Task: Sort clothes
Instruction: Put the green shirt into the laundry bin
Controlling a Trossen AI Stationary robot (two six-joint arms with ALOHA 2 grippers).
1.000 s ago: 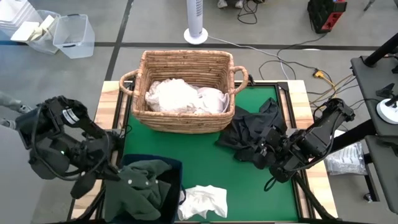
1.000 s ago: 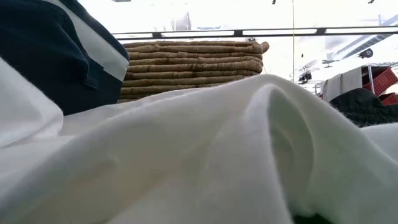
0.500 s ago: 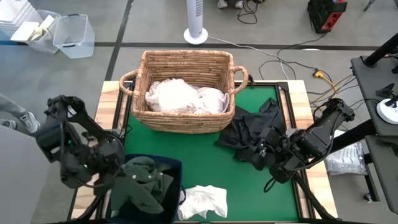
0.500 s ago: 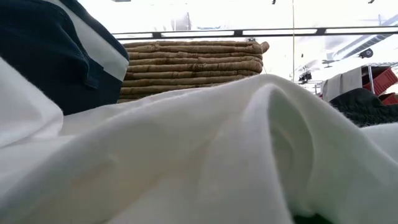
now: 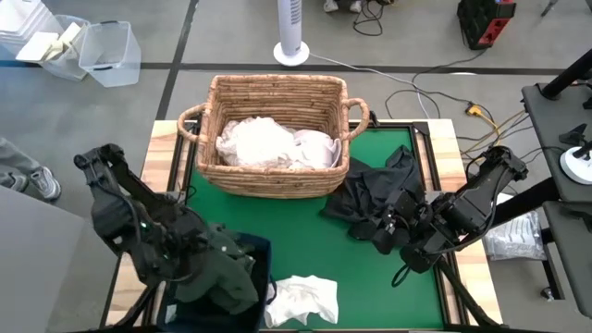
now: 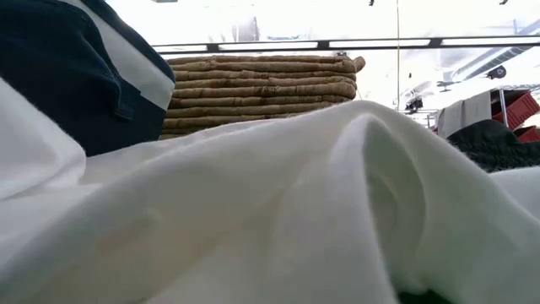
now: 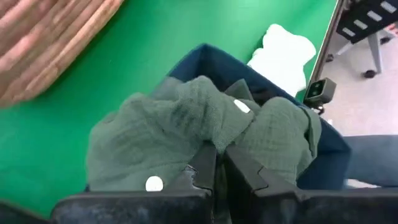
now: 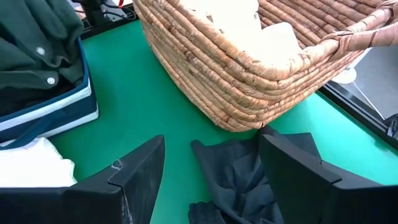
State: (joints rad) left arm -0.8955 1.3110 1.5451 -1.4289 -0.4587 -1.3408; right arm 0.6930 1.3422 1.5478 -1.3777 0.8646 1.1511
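A dark green buttoned garment [image 5: 220, 266] sits over the navy bin [image 5: 259, 248] at the table's near left, and my left gripper [image 5: 196, 266] is shut on it. A white garment [image 5: 303, 298] lies crumpled on the green mat by the near edge and fills the low view [image 6: 270, 211]. More white clothes [image 5: 273, 141] lie in the wicker basket [image 5: 277, 180]. A black garment [image 5: 379, 199] lies bunched on the mat's right side. My right gripper [image 5: 388, 231] is open over its near part [image 8: 242, 174], with one finger on either side of it. My left gripper [image 7: 217, 168] pinches a bunched fold of the green garment [image 7: 214, 140] between its two fingers, coming from above. Several layers are gathered at the fingers. The rest of the garment spreads below them over the navy bin's opening [image 7: 205, 56].
The wicker basket stands at the mat's far middle, its handles [image 5: 357, 113] sticking out at both sides. Open green mat [image 5: 296, 231] lies between the basket, the bin and the black garment. Wooden table edges and black frame rails border the mat.
My left arm has swung to the right, over the navy bin. The green garment has gone with it and now lies bunched farther right across the bin.
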